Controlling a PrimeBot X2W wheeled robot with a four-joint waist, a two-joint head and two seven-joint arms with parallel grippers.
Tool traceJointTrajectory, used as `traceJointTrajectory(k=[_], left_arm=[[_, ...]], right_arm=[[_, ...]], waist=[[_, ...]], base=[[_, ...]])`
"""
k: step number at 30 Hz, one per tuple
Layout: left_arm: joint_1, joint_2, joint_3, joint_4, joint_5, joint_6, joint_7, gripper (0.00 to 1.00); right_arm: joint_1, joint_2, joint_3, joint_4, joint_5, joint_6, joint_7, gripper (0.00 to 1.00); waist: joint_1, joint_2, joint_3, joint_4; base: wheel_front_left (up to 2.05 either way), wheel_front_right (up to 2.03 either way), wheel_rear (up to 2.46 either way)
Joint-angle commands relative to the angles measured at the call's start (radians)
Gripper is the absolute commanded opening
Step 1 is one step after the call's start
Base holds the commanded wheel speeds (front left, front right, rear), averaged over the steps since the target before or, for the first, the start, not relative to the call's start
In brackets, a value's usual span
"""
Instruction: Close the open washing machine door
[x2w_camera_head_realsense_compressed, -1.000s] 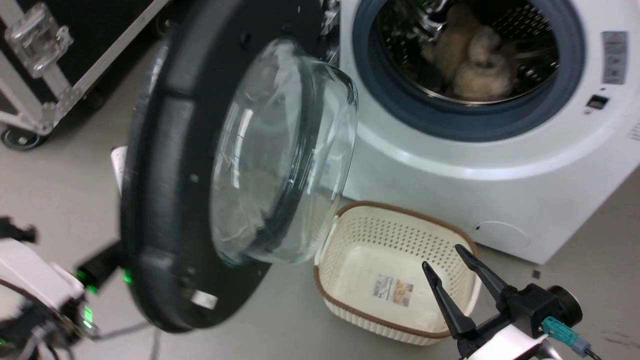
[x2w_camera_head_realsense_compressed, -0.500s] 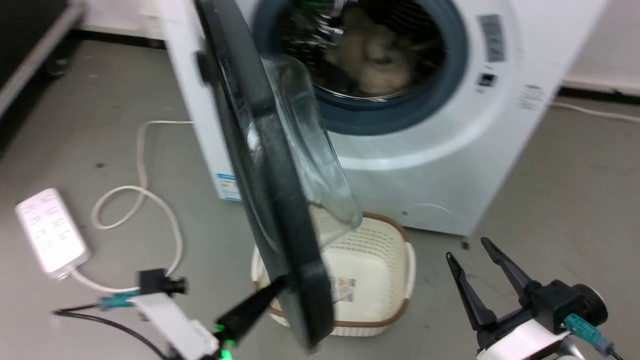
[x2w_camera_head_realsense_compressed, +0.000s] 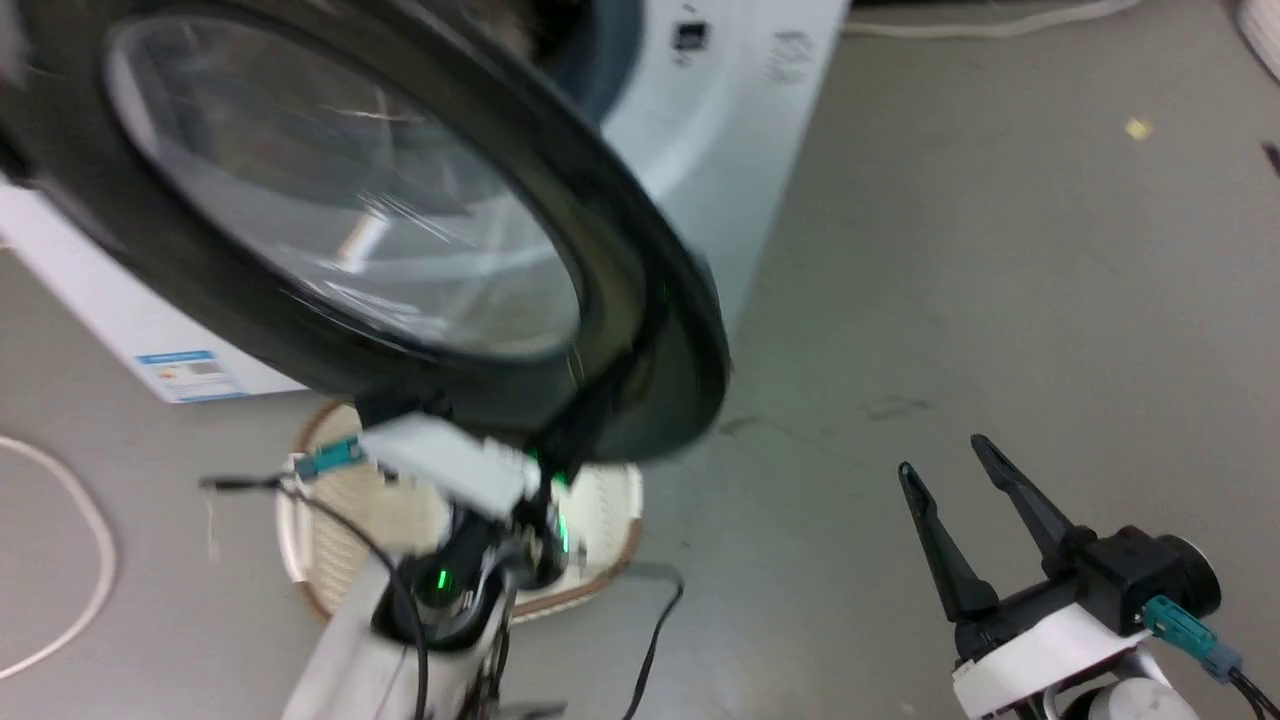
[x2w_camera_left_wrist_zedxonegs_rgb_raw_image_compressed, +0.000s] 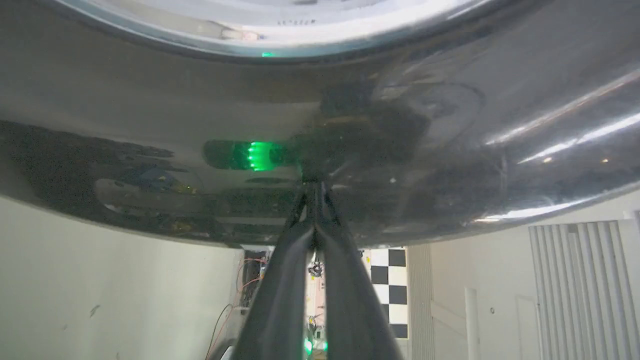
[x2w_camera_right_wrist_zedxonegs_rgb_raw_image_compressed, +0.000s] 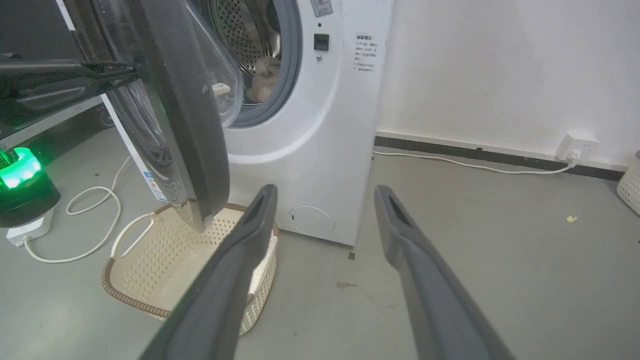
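Note:
The washing machine door (x2w_camera_head_realsense_compressed: 640, 330) stands part open, its glossy black outer face and round window turned to the head camera. Seen edge-on in the right wrist view, the door (x2w_camera_right_wrist_zedxonegs_rgb_raw_image_compressed: 175, 115) has its glass bowl facing the drum. My left gripper (x2w_camera_head_realsense_compressed: 560, 440) is shut and empty, with its tips (x2w_camera_left_wrist_zedxonegs_rgb_raw_image_compressed: 314, 186) pressed against the door's black frame low on the outer face. My right gripper (x2w_camera_head_realsense_compressed: 942, 455) hangs open over bare floor at the right, clear of the white washing machine (x2w_camera_right_wrist_zedxonegs_rgb_raw_image_compressed: 320, 145) beyond its fingers (x2w_camera_right_wrist_zedxonegs_rgb_raw_image_compressed: 325, 192).
A cream perforated basket (x2w_camera_right_wrist_zedxonegs_rgb_raw_image_compressed: 150, 265) sits on the floor under the door's lower edge, in front of the machine. A white cord (x2w_camera_right_wrist_zedxonegs_rgb_raw_image_compressed: 95, 210) loops at the left. Another cable runs along the wall to a socket (x2w_camera_right_wrist_zedxonegs_rgb_raw_image_compressed: 575, 145). Grey floor spreads to the right.
The head camera has swung round. The door has turned from showing its glass bowl, through edge-on, to showing its outer face, with my left gripper now against that face. The right gripper stays open.

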Motion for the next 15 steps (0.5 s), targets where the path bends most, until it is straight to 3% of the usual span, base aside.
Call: traceJointTrajectory(k=[1,8,15], left_arm=[[-0.06,0.001,-0.012,0.042,-0.009,-0.009,-0.043,0.0],[-0.293,0.001,-0.074,0.279,-0.099,-0.036,-0.232,0.0],[-0.367,0.001,-0.167,0.392,-0.142,-0.063,-0.268,0.0]], right_arm=[[-0.018,0.009,0.002,0.0,0.008,0.001,-0.004,1.0],[-0.037,0.022,0.019,0.007,0.013,0.001,-0.004,1.0],[-0.032,0.027,0.012,0.014,0.01,0.001,-0.004,1.0]], waist=[[-0.0001,-0.0001,0.061,-0.068],[-0.0001,-0.0001,0.084,-0.103],[-0.0001,-0.0001,0.051,-0.069]], base=[[0.0,0.0,0.0],[0.0,0.0,0.0],[0.0,0.0,0.0]])
